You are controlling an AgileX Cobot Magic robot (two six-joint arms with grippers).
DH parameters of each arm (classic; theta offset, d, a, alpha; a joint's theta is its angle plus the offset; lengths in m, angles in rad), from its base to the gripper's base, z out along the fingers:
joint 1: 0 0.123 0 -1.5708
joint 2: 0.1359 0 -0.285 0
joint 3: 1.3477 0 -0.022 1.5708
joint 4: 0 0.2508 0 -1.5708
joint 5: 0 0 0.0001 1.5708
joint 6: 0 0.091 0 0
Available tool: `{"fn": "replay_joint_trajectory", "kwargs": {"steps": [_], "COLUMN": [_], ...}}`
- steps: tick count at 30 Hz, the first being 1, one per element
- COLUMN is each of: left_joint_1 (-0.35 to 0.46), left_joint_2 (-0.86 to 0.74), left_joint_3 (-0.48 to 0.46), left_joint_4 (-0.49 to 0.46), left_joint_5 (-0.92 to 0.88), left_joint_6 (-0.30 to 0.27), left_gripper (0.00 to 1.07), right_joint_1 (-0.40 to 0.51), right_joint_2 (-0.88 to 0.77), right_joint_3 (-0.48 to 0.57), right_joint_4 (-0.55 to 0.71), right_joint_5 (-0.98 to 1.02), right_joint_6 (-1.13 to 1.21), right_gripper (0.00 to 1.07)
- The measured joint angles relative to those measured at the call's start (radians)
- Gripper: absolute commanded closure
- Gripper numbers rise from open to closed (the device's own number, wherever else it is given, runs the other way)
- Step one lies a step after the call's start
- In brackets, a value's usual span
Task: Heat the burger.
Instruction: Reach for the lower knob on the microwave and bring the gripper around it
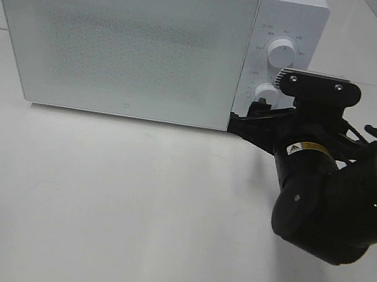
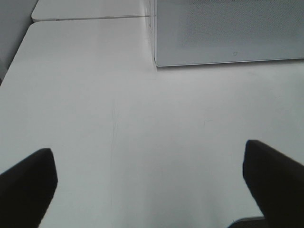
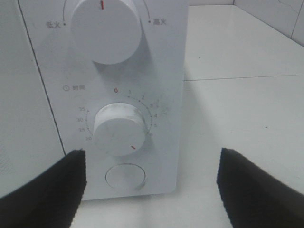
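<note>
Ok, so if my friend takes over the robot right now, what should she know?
Left gripper: open, empty, above the table.
Right gripper: open, empty, facing the microwave's timer knob, not touching it.
Burger: not in view. The door is shut and frosted, so I cannot tell if it is inside.
Done: door shut, timer knob's red mark turned off 0.
Left: probably wait for the heating, then open the door and take the burger out.
</note>
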Motion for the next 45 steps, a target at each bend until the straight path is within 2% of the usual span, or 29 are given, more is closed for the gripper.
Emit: {"fn": "replay_joint_trajectory", "kwargs": {"steps": [9,20,39,44,45], "left_joint_1": [0.000,0.000,0.000,0.000,0.000], "left_joint_2": [0.000,0.000,0.000,0.000,0.000], "left_joint_3": [0.000,0.000,0.000,0.000,0.000], "left_joint_4": [0.000,0.002,0.002,0.002,0.002], "left_joint_5": [0.000,0.000,0.000,0.000,0.000], "left_joint_6": [0.000,0.000,0.000,0.000,0.000], "left_gripper": [0.07,0.07,0.07,0.07,0.07], "right_joint_1": [-0.014,-0.058,-0.058,-0.058,-0.058], "right_joint_2": [0.084,0.133,0.155,0.155,0.155], "right_joint_3": [-0.112,-0.189,-0.202,-0.202,-0.202], "right_joint_4": [0.000,-0.007,-0.023,-0.024,-0.025], "right_joint_5": [-0.001,-0.001,-0.001,-0.001,-0.001], "right_joint_6": [0.000,0.001,0.001,0.001,0.001], "right_gripper": [0.33,0.33,0.34,0.41,0.45]}}
